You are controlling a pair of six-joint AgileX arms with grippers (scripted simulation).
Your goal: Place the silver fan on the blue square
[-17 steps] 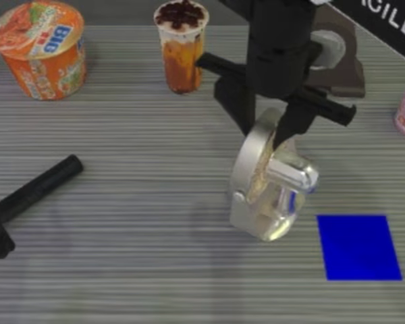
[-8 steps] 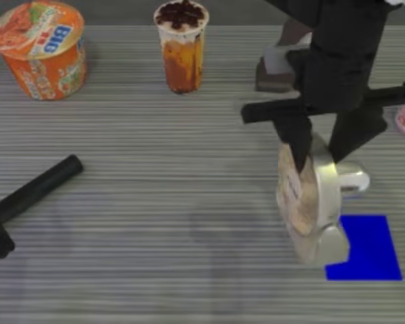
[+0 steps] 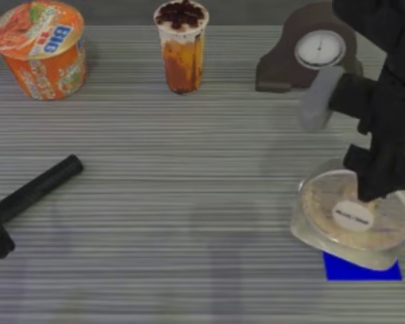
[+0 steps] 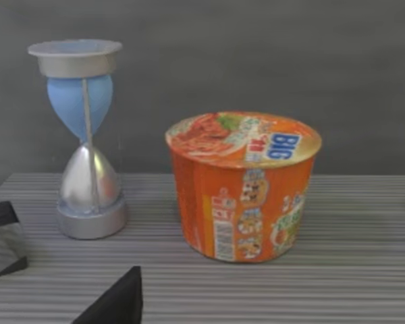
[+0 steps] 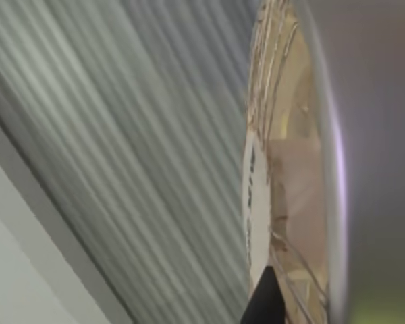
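Note:
The silver fan (image 3: 354, 216) hangs at the table's right with its round beige grille turned up toward the top camera. It covers most of the blue square (image 3: 362, 271), of which only a front strip shows. My right gripper (image 3: 380, 181) comes down from above and is shut on the fan's head. In the right wrist view one dark fingertip (image 5: 262, 299) presses against the fan's grille (image 5: 290, 175). Whether the fan's base touches the table is hidden. My left gripper (image 3: 17, 202) rests parked at the left edge, open and holding nothing.
An orange noodle cup (image 3: 40, 48) stands at the back left and a brown drink cup (image 3: 181, 44) at the back middle. A dark wooden mantel clock (image 3: 310, 54) is behind the fan. A blue hourglass (image 4: 86, 138) stands beside the noodle cup (image 4: 244, 185).
My right gripper carried the fan rightward from the table's middle to over the blue square and turned it, so the grille now faces up. The clock is uncovered. The left arm stayed still.

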